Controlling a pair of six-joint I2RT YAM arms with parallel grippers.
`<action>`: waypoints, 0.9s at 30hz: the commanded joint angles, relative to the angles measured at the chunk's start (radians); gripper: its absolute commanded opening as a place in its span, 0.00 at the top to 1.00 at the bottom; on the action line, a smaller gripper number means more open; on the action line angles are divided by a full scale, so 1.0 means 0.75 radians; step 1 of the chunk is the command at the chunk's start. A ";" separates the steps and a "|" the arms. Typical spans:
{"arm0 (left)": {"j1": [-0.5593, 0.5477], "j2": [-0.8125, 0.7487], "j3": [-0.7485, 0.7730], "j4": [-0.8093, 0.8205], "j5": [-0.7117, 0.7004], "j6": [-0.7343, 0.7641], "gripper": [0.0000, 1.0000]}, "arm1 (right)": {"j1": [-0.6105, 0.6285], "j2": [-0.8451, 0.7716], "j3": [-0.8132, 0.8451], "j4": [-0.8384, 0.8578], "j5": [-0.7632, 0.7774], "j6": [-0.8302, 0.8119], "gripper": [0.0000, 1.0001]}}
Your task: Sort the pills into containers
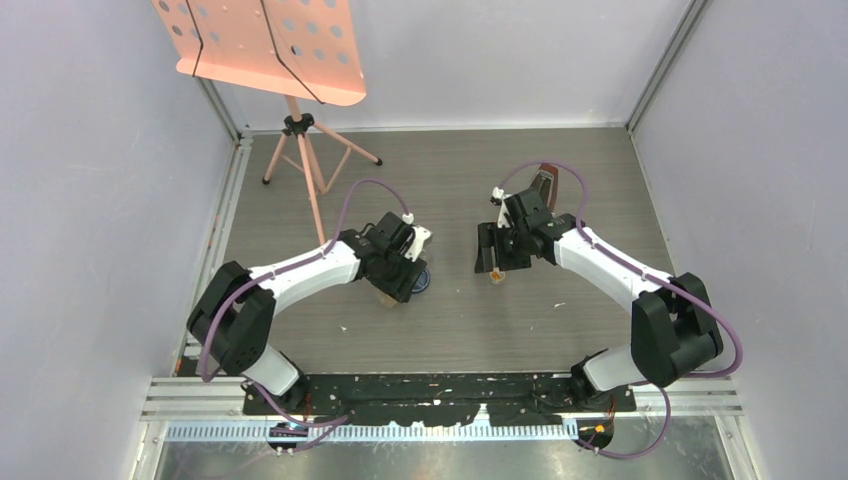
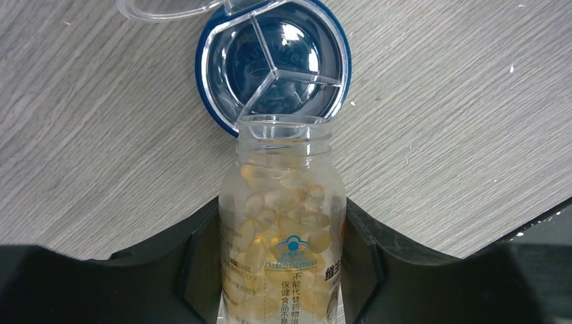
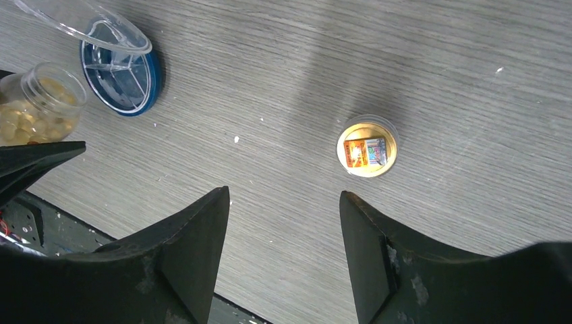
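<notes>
My left gripper (image 2: 283, 202) is shut on a clear uncapped bottle (image 2: 283, 270) packed with yellowish pills (image 2: 276, 202). The bottle's open mouth reaches the near rim of the round blue dish (image 2: 201, 71). The dish is split into three compartments that show only reflections, and its clear lid (image 2: 165, 8) is flipped back. My right gripper (image 3: 283, 192) hangs open above bare table with nothing between its fingers. The bottle's cap (image 3: 367, 146), gold-rimmed with an orange-and-white label, lies on the table just beyond it. In the top view the left gripper (image 1: 400, 283) covers the bottle beside the dish (image 1: 426, 281).
A pink music stand (image 1: 265, 45) on a tripod (image 1: 300, 150) stands at the back left. A brown metronome (image 1: 545, 185) sits behind the right arm. Small white flecks (image 3: 236, 140) lie on the grey wood-grain table. Walls close in on three sides.
</notes>
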 commanded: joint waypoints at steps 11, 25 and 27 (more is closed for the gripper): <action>-0.007 0.066 0.123 -0.144 0.018 0.005 1.00 | -0.017 -0.063 -0.022 0.048 -0.029 0.010 0.33; -0.009 0.113 0.186 -0.207 0.022 0.000 1.00 | -0.021 -0.061 -0.039 0.063 -0.046 0.018 0.33; -0.009 0.127 0.199 -0.219 0.027 -0.005 1.00 | -0.022 -0.061 -0.040 0.063 -0.045 0.016 0.33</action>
